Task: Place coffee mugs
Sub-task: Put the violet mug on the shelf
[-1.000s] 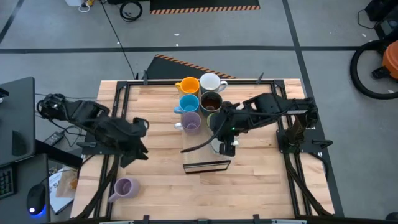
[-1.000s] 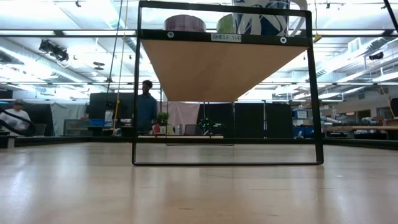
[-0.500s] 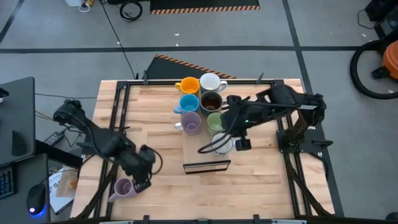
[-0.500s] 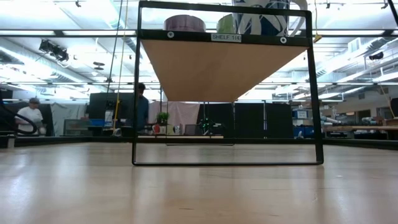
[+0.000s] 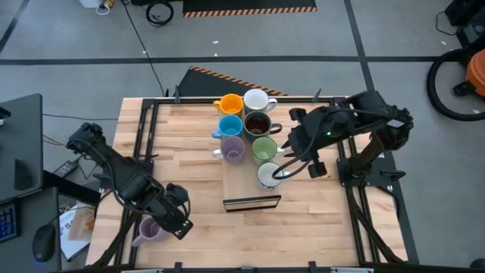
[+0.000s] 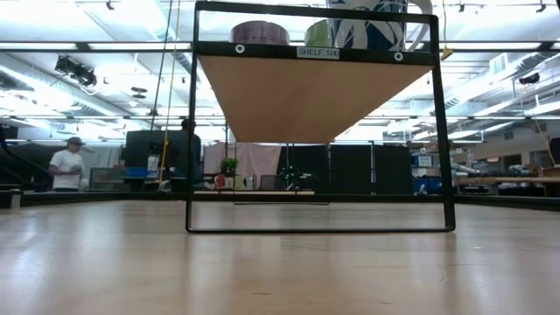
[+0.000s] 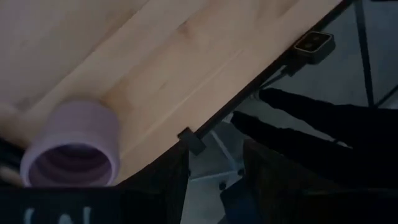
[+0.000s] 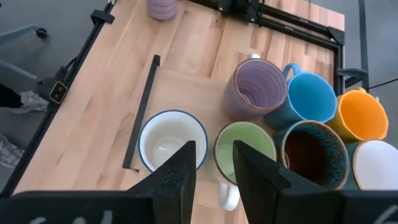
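Seven mugs sit together on the shelf board and one purple mug waits alone by the table's edge.

On the pale wooden board (image 5: 250,171) the orange mug (image 5: 229,104) and a white mug (image 5: 256,100) are at the far end. Next come the blue mug (image 5: 230,125) and the dark brown mug (image 5: 258,123), then a lavender mug (image 5: 233,149) and the green mug (image 5: 264,148). A white mug with a blue rim (image 5: 267,174) is nearest the front. The right gripper (image 5: 297,161) hangs to the right of it, just beside the green mug, with its fingers (image 8: 180,168) a small way apart and nothing between them. The other lavender mug (image 5: 146,230) lies near the table's (image 5: 318,220) front left corner. The left gripper (image 5: 176,220) is well above it and to its right. Its fingers are partly open.
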Robot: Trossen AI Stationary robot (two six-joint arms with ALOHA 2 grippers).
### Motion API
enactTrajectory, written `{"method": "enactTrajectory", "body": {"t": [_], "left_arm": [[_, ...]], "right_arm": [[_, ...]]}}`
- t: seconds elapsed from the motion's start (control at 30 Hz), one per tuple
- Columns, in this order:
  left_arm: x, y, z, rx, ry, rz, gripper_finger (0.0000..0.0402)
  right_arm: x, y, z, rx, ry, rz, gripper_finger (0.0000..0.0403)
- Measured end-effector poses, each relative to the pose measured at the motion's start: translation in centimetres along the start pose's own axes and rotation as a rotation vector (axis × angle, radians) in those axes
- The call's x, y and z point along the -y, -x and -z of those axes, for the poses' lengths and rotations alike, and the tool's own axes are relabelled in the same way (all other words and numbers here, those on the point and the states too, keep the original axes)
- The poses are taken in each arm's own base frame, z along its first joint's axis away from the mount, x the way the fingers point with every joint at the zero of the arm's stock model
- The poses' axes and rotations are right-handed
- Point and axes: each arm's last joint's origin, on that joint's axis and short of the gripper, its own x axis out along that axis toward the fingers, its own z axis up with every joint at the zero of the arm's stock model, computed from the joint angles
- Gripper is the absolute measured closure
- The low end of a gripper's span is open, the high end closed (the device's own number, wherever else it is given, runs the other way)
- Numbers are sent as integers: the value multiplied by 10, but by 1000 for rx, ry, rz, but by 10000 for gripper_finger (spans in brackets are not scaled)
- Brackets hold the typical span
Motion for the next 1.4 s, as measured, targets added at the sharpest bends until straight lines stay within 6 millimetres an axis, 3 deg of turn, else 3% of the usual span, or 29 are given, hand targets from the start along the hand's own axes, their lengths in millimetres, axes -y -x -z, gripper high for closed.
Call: {"method": "enactTrajectory", "body": {"t": [0.23,0.53,0.93,1.27,1.4], "left_arm": [[0,-15,12,-33,60,-87,241],[-7,-53,37,-130,93,-367,241],[-17,-55,71,-16,118,-382,263],[-22,-54,76,88,125,-379,281],[-29,-63,74,106,122,-381,281]], "right_arm": [[1,15,8,13,-7,0,291],[-4,9,19,-24,-25,-10,291],[-15,0,22,61,-28,-30,291],[-21,-7,21,85,-49,-53,291],[-25,-6,18,114,-59,-65,291]]}}
